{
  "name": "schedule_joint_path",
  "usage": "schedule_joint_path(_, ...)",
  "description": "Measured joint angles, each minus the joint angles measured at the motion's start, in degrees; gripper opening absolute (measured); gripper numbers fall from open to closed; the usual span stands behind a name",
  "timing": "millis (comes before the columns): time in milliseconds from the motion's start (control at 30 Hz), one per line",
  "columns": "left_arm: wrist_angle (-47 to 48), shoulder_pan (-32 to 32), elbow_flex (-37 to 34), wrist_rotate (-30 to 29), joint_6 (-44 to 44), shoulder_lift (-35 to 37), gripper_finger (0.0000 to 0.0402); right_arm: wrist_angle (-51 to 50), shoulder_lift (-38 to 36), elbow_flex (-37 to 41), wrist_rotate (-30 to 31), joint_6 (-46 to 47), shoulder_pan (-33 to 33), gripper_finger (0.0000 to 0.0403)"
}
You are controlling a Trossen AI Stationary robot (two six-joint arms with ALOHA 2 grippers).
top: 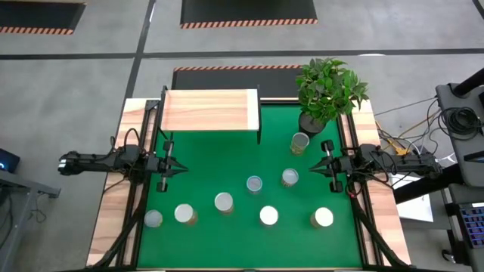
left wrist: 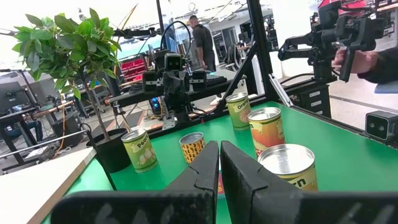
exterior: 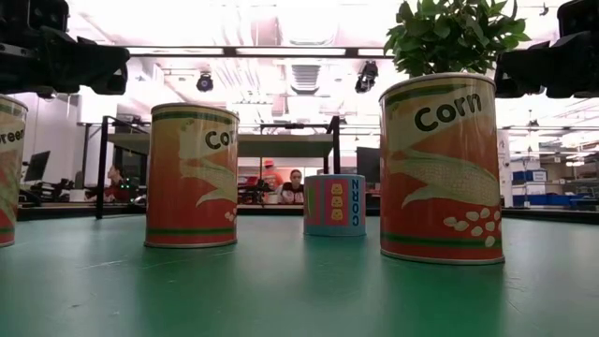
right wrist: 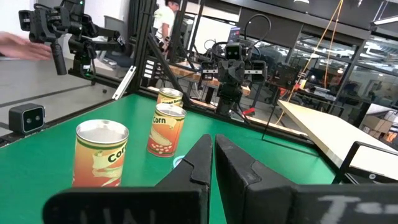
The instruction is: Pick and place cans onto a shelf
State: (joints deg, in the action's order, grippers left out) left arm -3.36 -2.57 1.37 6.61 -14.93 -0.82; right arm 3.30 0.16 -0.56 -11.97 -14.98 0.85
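Wood of the shelf [top: 209, 110] lies bare; we count eight cans [top: 254, 183] on the green counter [top: 227, 151]. Left end effector [top: 180, 168] and right end effector [top: 316, 166] are pressed together, holding nothing, so nothing is placed yet.

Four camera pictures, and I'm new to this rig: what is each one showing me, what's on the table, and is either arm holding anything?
The high view looks straight down on a green table with two dark robot arms. The left gripper and right gripper wait at opposite sides, both shut and empty. Eight cans stand on the green mat, one beside a potted plant. The wooden shelf at the back has nothing on it yet. The low view sits at table height, so corn cans loom large. Each wrist view looks past that arm's own shut fingers across the table to the other arm.
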Motion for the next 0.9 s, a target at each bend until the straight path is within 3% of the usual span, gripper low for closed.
schedule_joint_path(100,-0.02,0.0,0.0,-0.02,-0.01,0.0,0.0,0.08,0.0,0.0,-0.04,1.2,0.0,0.0009)
schedule_joint_path(200,-0.34,0.0,0.0,-0.02,-0.06,0.0,0.0,4.79,0.04,0.0,0.73,9.58,-0.03,0.0009)
schedule_joint_path(333,-8.22,-0.05,0.02,0.06,1.9,0.0,0.0,11.35,0.22,0.02,4.2,18.54,-0.03,0.0009)
schedule_joint_path(500,-19.48,-0.35,0.11,0.83,30.11,-0.33,0.0,12.08,2.16,0.02,8.63,22.69,-0.03,0.0009)
schedule_joint_path(633,-24.81,-0.34,0.11,-5.32,35.61,-0.35,0.0,12.01,3.56,0.02,9.23,26.38,-0.03,0.0009)
schedule_joint_path(767,-28.73,-0.33,0.11,-14.75,47.84,-0.81,0.0,13.92,3.8,0.0,12.71,25.23,-0.03,0.0009)
schedule_joint_path(900,-28.84,-0.35,0.11,-16.38,50.6,-1.71,0.0,15.51,3.67,0.0,13.49,25.07,-0.01,0.0009)
